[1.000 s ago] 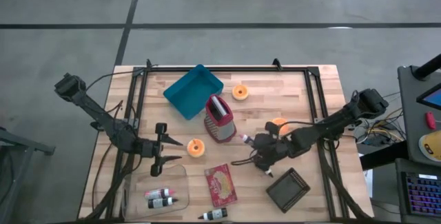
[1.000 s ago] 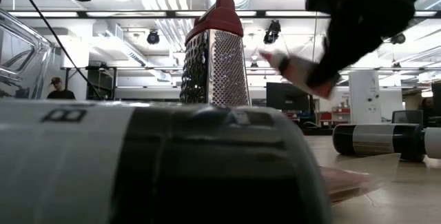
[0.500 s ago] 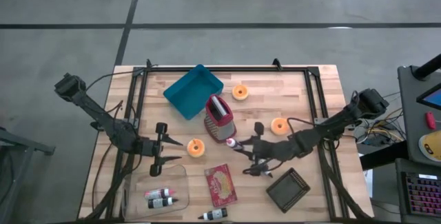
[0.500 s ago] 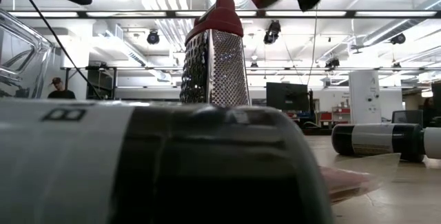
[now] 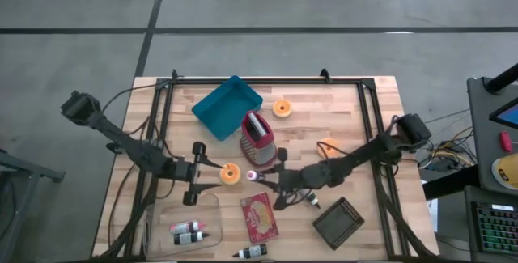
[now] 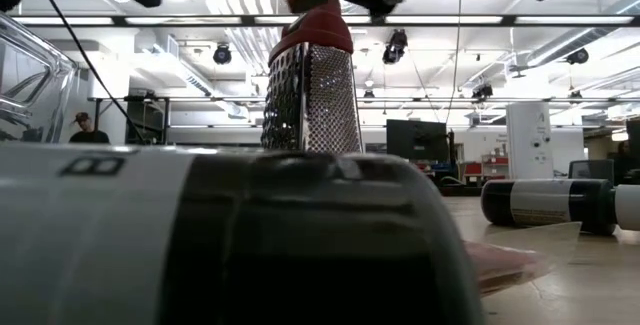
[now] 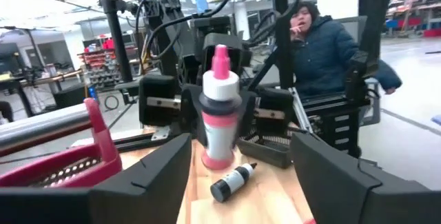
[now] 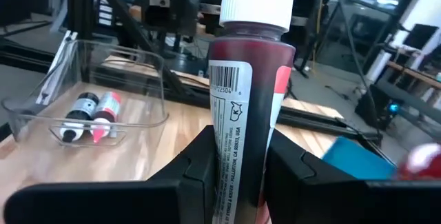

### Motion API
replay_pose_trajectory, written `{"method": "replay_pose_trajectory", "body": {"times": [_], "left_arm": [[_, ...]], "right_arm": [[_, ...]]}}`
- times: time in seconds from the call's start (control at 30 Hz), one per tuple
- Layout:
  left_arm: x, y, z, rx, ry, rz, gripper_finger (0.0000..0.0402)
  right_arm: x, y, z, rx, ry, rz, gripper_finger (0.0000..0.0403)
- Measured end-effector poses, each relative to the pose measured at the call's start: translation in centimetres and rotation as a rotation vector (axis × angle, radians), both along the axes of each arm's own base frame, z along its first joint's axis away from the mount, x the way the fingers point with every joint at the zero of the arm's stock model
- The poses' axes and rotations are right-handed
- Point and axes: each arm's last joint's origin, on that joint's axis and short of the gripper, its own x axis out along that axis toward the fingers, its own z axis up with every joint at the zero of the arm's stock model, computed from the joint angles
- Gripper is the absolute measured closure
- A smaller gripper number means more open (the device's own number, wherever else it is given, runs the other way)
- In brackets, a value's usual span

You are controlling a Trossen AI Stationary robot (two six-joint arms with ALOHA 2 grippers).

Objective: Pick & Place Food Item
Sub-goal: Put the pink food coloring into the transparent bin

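Right end effector (image 5: 263,180) clamped at table centre; left end effector (image 5: 212,175) spread wide, facing it.

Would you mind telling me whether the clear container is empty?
No. The clear container already holds two small bottles, one black-capped and one pink-capped, lying side by side.
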Motion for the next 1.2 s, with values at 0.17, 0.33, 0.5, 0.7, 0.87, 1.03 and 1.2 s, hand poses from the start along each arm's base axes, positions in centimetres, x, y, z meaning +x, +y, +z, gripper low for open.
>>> {"method": "replay_pose_trajectory", "body": {"times": [0.17,0.33,0.5,0.7,0.87,1.03,1.2], "left_arm": [[1.9,-0.7,0.4,0.048,0.007,0.011,0.0123],[3.1,-1.2,0.8,0.059,0.01,-0.011,0.0123],[4.5,-1.0,0.7,0.045,0.0,0.018,0.0123],[5.7,-0.3,0.4,0.024,-0.008,-0.003,0.0123],[6.1,0.0,0.5,0.004,-0.029,-0.024,0.0124],[6.4,0.2,0.6,0.001,-0.042,-0.041,0.0124],[7.0,0.1,0.4,0.006,-0.033,-0.043,0.0124]], "right_arm": [[1.5,0.2,0.3,-0.027,-0.014,0.027,0.0328],[1.8,0.2,0.7,-0.03,-0.03,0.05,0.0328],[2.0,-0.1,0.7,-0.022,-0.039,0.054,0.0328],[2.3,0.0,0.8,-0.024,-0.044,0.071,0.0328],[2.3,-0.1,0.9,-0.037,-0.044,0.073,0.0328],[2.4,-0.1,1.0,-0.04,-0.05,0.075,0.0328],[2.5,-0.3,1.1,-0.037,-0.052,0.081,0.0329]]}}
